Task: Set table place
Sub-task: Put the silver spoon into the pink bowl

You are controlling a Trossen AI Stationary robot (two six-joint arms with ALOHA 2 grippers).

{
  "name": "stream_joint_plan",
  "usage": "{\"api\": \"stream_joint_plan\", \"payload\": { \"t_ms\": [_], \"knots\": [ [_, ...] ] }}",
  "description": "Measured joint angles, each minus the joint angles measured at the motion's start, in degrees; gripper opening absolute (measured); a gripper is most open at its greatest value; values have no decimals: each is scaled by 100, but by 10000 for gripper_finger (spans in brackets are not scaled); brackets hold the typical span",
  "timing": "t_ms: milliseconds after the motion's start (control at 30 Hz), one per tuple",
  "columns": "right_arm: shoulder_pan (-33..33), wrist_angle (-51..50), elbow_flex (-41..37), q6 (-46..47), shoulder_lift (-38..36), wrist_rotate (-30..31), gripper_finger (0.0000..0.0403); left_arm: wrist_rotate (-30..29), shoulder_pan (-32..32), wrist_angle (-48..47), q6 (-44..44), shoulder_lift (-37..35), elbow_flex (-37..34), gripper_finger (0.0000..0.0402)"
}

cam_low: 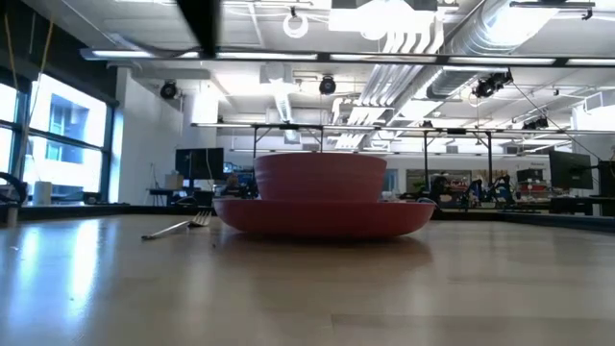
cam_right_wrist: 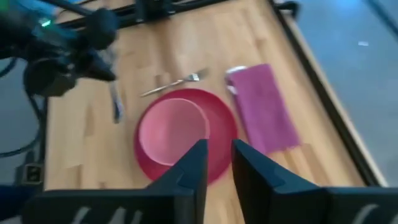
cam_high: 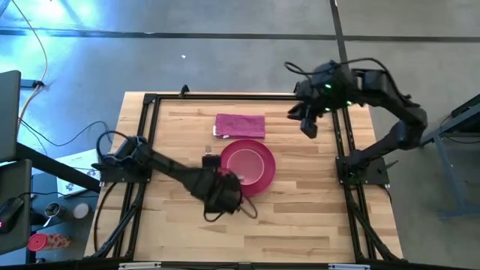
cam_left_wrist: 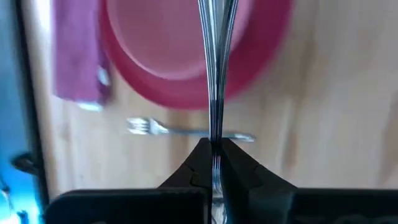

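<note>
1. The rectangular pale butcher-block wooden table (cam_low: pixel 307 288) with a black rail frame fills the low view's foreground.
2. The large round pink plate (cam_high: pixel 264 176) sits mid-table, the smaller pink bowl (cam_high: pixel 241 162) inside it.
3. The folded magenta cloth napkin (cam_high: pixel 240 125) lies just beside the plate, toward the far rail.
4. The left gripper (cam_left_wrist: pixel 214 155), beside the plate, is clenched on the silver metal spoon (cam_left_wrist: pixel 216 50).
5. The right gripper (cam_right_wrist: pixel 217 155) hangs slightly parted above the far right corner, holding nothing.
6. The silver metal fork (cam_left_wrist: pixel 186 129) lies flat beside the plate.

Bright windows (cam_low: pixel 58 144), ceiling ducts (cam_low: pixel 461 38)
</note>
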Motion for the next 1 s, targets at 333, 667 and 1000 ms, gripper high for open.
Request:
{"api": "stream_joint_plan", "payload": {
  "t_ms": [333, 667, 1000],
  "knots": [
    [-507, 215, 0, -914, 1166, -2081, 70, -744, 945, -91, 1156, -142, 474, 0],
    [-704, 186, 0, -1274, 2535, -3534, 133, -837, 838, -87, 1414, -126, 468, 0],
    [-546, 181, -2, -1695, 3403, -4039, 165, -1051, 855, -85, 1309, -128, 294, 0]
  ]
}}
